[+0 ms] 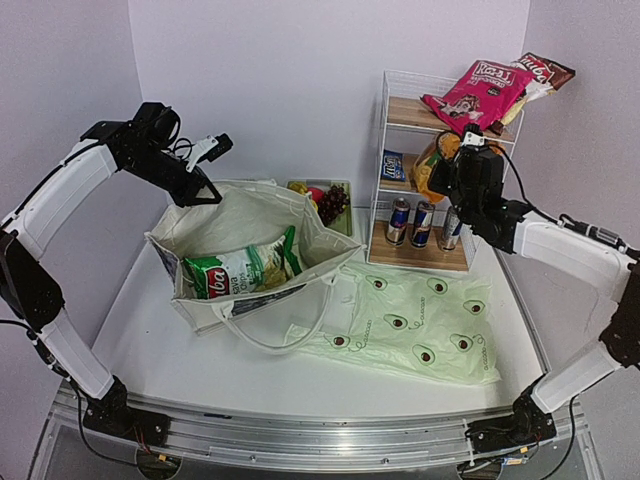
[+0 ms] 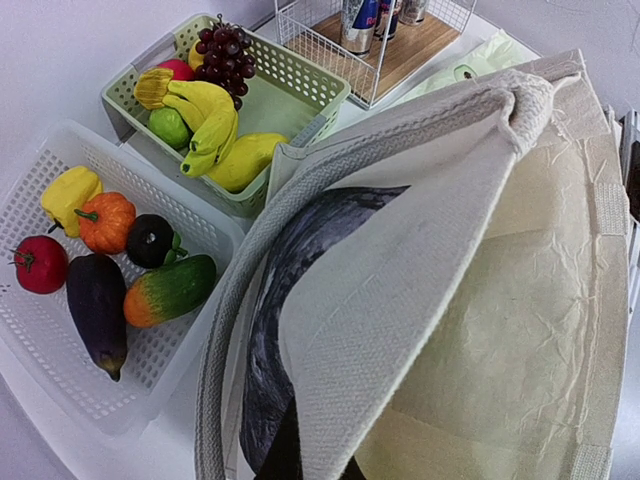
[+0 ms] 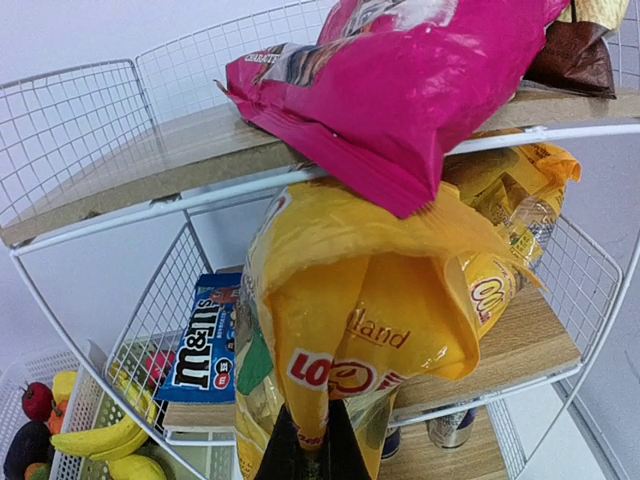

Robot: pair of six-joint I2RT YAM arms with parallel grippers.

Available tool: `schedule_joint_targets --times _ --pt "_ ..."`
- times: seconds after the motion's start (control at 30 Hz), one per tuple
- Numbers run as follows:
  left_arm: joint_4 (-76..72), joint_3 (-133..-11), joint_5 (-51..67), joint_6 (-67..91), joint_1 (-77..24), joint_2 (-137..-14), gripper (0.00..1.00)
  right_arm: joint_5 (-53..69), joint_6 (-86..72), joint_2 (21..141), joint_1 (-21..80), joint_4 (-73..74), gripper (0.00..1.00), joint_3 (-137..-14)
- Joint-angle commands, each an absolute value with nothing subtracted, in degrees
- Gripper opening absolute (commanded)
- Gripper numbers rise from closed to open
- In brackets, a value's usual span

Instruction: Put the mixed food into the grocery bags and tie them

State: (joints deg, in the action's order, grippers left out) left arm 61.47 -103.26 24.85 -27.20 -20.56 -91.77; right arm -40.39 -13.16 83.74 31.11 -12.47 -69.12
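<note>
Tote (image 2: pixel 420 300) cloth fills much of the left wrist view. A fold of its rim is pinched in the left gripper (image 1: pixel 200 190), whose jaws are closed tight on the canvas and hold the back corner up. It stands left of centre on the table (image 1: pixel 160 340), mouth gaping, with a green-white packet (image 1: pixel 240 270) lying inside.

The plastic bag (image 1: pixel 420 325) lies flat just right of it. Behind that bag stands the wire rack (image 1: pixel 385 110). At its middle shelf the right gripper (image 3: pixel 310 445) is clamped on a yellow packet (image 3: pixel 370 320). A pink packet (image 1: pixel 480 90) lies on the top shelf and cans (image 1: pixel 424 222) stand on the bottom one.

Bananas (image 2: pixel 215 125) and grapes (image 2: pixel 225 50) sit in a green basket (image 2: pixel 300 85) behind the tote.
</note>
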Motion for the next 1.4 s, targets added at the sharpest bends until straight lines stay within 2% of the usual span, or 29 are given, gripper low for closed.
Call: schedule_joint_targets --times 0.0,0.87,1.37 --pt "58.2 -104.5 26.6 -28.4 -20.4 -89.6 0.0 -36.3 -14.2 78.3 31.5 -11.6 0.0 -68.9" --pt "57.7 -104.1 26.8 -28.6 -20.4 -89.7 0.0 -31.2 -15.6 72.6 32.3 -1.7 0.0 -72.1" --pt "57.4 -103.5 26.6 -28.9 -20.4 -89.8 0.0 -27.1 -18.8 70.3 33.8 9.9 0.0 -75.5"
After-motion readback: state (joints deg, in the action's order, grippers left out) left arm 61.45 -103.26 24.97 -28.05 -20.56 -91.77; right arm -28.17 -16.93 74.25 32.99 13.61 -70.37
